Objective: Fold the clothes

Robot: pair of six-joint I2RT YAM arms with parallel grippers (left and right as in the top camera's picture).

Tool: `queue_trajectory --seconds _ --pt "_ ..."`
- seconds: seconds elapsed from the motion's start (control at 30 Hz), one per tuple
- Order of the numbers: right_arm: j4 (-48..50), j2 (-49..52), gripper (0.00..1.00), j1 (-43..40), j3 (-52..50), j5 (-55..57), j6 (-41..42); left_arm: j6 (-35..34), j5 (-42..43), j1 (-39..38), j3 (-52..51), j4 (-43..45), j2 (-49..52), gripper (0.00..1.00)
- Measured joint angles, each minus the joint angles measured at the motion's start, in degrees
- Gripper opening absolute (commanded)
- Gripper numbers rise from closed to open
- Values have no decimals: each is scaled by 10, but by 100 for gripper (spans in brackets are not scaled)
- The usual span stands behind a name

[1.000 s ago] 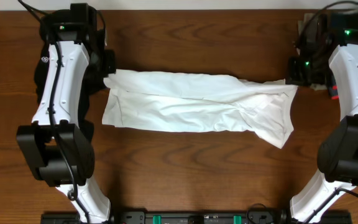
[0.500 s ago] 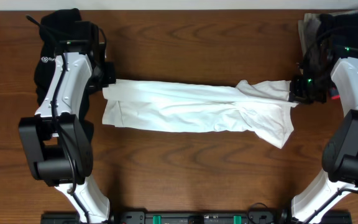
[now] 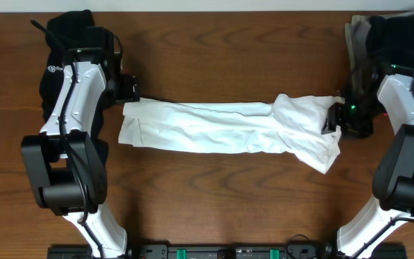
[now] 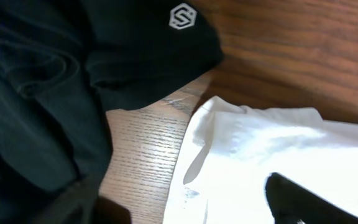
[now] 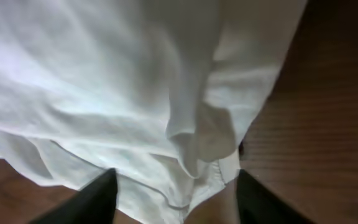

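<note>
White T-shirt (image 3: 214,128) lies in a long band (right end bunched).

overhead looks straight down on the shirt (image 3: 214,129); wrist views sit close, seemingly tilted, at its ends

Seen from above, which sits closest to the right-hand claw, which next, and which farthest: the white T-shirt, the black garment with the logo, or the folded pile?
1. white T-shirt: its bunched end lies right at the right gripper.
2. folded pile: far corner on the same side.
3. black garment: opposite far corner.
</note>
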Motion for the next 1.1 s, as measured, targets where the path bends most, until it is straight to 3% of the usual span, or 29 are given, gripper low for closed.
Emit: queue_trajectory --seconds 0.4,0.67,1.1 --pt "-5 0 75 -32 15 0 12 3 27 32 0 -8 0 92" --pt "-4 -50 79 -28 59 -17 12 66 163 59 0 -13 1 93" --pt "-11 -92 77 -22 66 -24 12 149 203 57 -7 -49 78 91"
